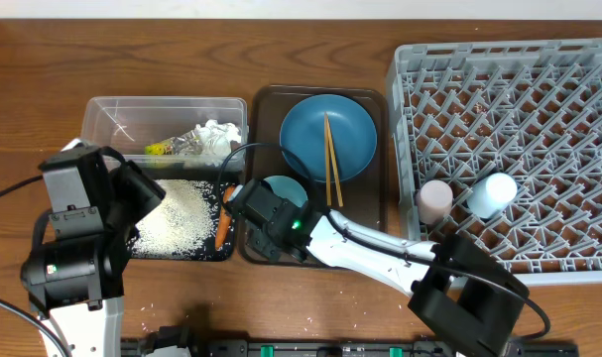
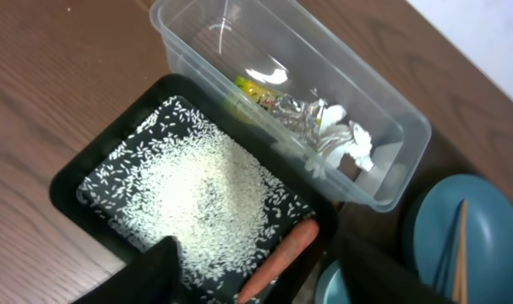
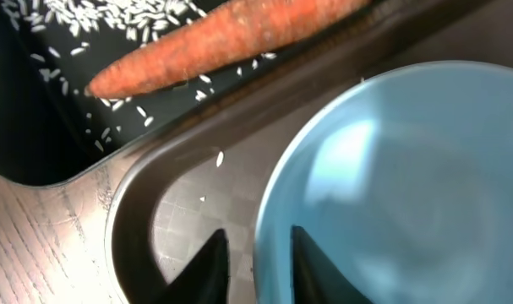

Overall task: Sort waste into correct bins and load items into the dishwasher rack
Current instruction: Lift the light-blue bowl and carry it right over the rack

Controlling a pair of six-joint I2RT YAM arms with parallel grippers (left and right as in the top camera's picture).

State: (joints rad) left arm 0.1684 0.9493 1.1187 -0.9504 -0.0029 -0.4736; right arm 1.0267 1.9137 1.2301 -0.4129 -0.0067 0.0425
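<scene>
The pale blue bowl [image 1: 284,188] stands at the front of the brown serving tray [image 1: 380,178]. My right gripper [image 1: 256,213] is open; its fingers [image 3: 256,241] straddle the bowl's [image 3: 408,169] left rim, one inside, one outside. The black tray [image 2: 70,181] holds the rice [image 1: 177,213] and the orange carrot [image 1: 222,226], which also shows in the right wrist view [image 3: 239,42]. The clear tub [image 1: 97,119] holds crumpled paper [image 1: 216,134] and a yellow-green wrapper [image 1: 160,149]. My left gripper [image 2: 258,253] is open and empty above the black tray's near end.
The blue plate [image 1: 305,134] with chopsticks [image 1: 331,159] across it lies at the back of the brown tray. The grey rack [image 1: 539,99] at the right holds a white-pink cup [image 1: 434,198] and a light blue cup [image 1: 492,193] near its front left corner.
</scene>
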